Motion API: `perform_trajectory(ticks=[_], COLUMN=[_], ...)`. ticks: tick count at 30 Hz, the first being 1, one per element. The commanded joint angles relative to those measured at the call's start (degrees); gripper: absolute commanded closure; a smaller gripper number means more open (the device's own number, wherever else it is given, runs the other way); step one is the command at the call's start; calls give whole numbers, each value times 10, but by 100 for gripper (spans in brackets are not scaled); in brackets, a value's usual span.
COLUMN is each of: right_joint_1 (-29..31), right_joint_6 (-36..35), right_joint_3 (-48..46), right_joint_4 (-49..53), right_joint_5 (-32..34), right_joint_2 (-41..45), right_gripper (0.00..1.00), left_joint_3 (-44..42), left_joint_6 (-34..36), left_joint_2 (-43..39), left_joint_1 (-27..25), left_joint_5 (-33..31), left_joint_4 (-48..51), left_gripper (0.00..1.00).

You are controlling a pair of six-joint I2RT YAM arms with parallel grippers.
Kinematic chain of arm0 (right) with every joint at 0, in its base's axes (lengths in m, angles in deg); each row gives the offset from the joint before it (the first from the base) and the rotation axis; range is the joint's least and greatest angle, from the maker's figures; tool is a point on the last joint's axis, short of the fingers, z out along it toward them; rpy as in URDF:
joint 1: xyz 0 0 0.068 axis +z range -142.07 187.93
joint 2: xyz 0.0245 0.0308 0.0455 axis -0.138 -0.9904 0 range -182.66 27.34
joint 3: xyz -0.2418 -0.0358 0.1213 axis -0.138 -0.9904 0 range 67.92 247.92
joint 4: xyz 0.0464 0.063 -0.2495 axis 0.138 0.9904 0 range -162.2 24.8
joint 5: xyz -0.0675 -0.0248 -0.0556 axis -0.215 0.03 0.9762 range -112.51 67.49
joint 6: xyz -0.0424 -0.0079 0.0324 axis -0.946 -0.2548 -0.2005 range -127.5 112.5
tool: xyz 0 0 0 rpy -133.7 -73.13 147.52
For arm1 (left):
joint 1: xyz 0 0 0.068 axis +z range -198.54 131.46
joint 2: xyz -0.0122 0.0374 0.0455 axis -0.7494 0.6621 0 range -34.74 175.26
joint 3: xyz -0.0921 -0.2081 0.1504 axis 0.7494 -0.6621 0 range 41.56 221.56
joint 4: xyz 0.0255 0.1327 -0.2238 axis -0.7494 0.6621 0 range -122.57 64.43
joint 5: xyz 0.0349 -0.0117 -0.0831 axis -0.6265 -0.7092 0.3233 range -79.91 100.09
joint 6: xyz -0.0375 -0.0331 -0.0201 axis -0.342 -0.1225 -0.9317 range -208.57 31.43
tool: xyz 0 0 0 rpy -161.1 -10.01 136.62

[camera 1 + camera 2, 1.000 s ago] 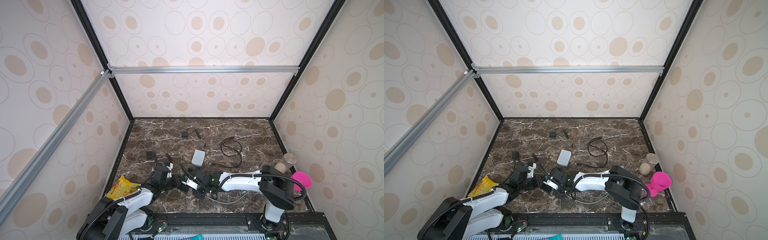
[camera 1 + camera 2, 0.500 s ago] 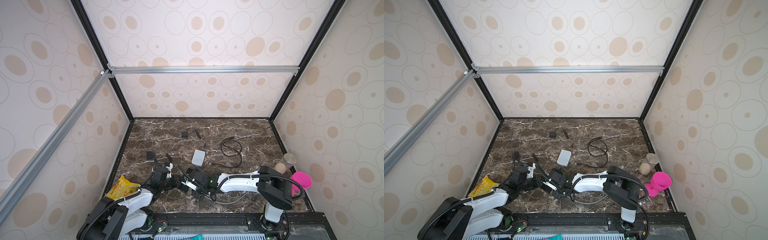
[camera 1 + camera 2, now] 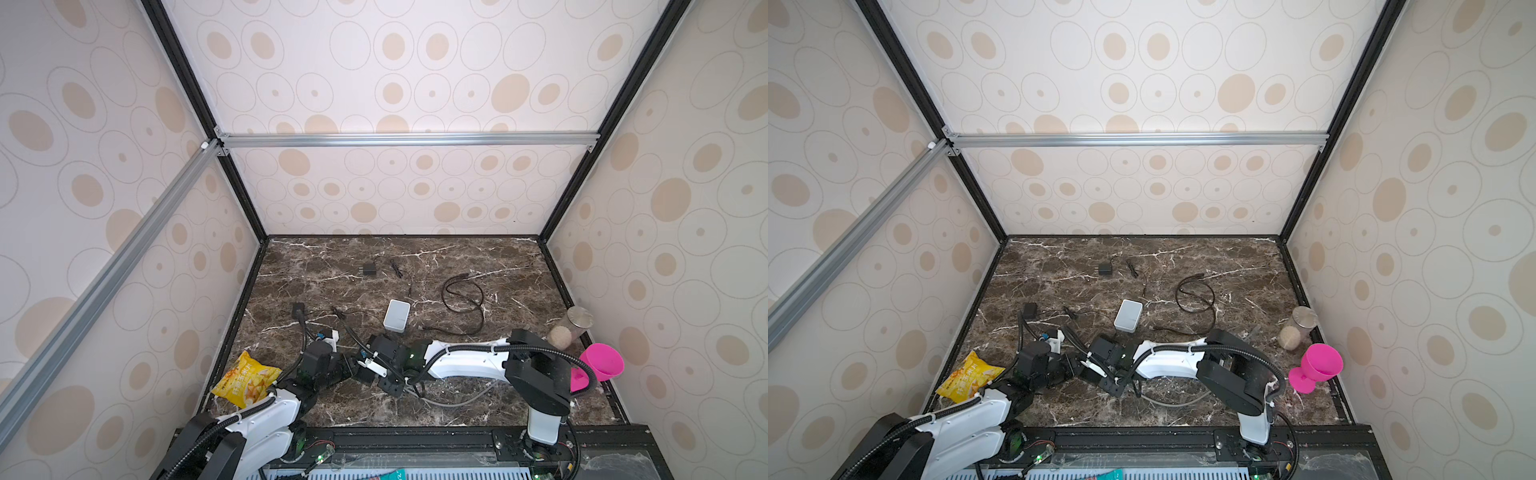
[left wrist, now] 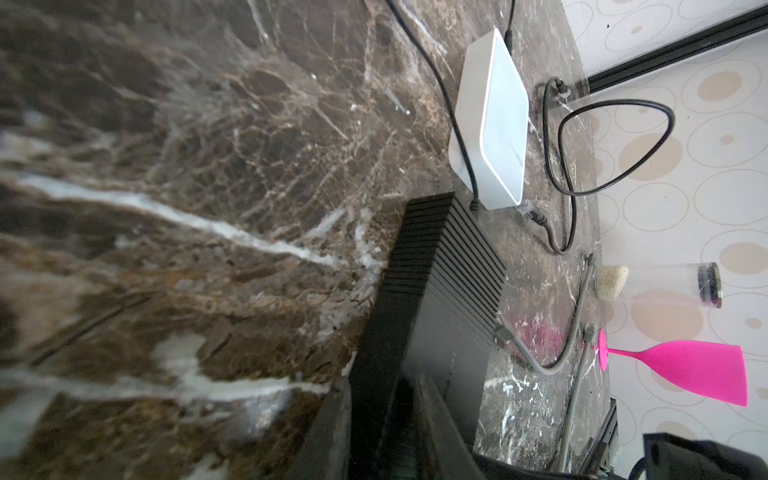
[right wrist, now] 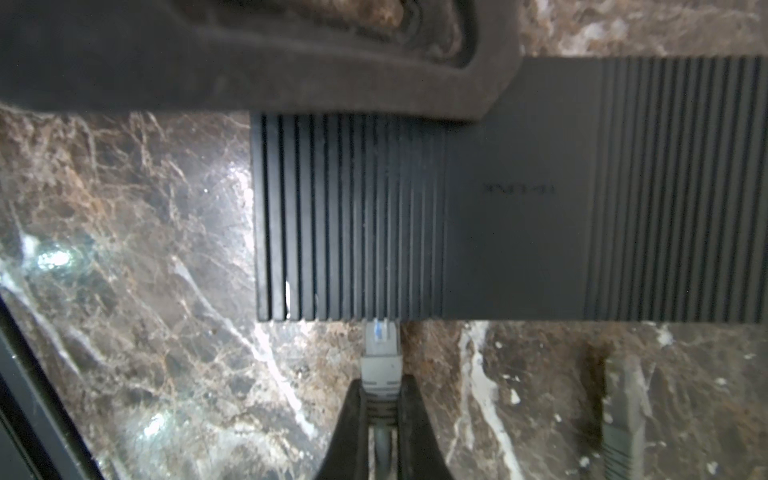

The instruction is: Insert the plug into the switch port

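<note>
Step in hand: insertion, final push.

- Right gripper [image 5: 380, 388]: jaws narrow, clamped on the boot of the grey Ethernet plug [image 5: 380, 349], cable trailing back between the fingers [image 5: 353, 407].
- Plug location: its clear nose meets the port-side edge of the black network switch [image 5: 498, 208], which is held up off the marble tabletop [image 5: 124, 208]. The port mouth is hidden under the ribbed cover, so depth of entry cannot be told; the boot is wholly outside.
- Left gripper [image 4: 382, 428]: closed across one end of the switch [image 4: 449, 282], bracing it.
- A second grey connector [image 5: 623, 415] lies loose nearby, not involved.

Judgement: the plug looks square to the edge. The next move calls for a straight push along the plug's axis while the left arm holds the switch against sliding. Risk: any tilt jams the latch.
</note>
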Motion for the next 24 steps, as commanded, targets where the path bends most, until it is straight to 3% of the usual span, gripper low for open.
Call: perform_trajectory(ticks=[1, 9, 16, 24], right_joint_1=[-6, -5, -16, -27], right_joint_6=[-6, -7, 13, 5], right_joint_3=[66, 86, 92, 125], right_joint_4=[-191, -207, -265, -245], right_joint_5=[13, -21, -88, -84], right_joint_2=[-8, -20, -37, -48], right_gripper=[100, 100, 100, 100], left_joint_3=[-21, -22, -26, -16], left_joint_6=[-25, -26, -31, -25], left_joint_2=[15, 31, 26, 54], left_joint_1=[-37, -44, -48, -51], left_joint_5=[104, 104, 100, 103], left_joint_4=[69, 54, 48, 46], left_gripper=[75, 75, 75, 75])
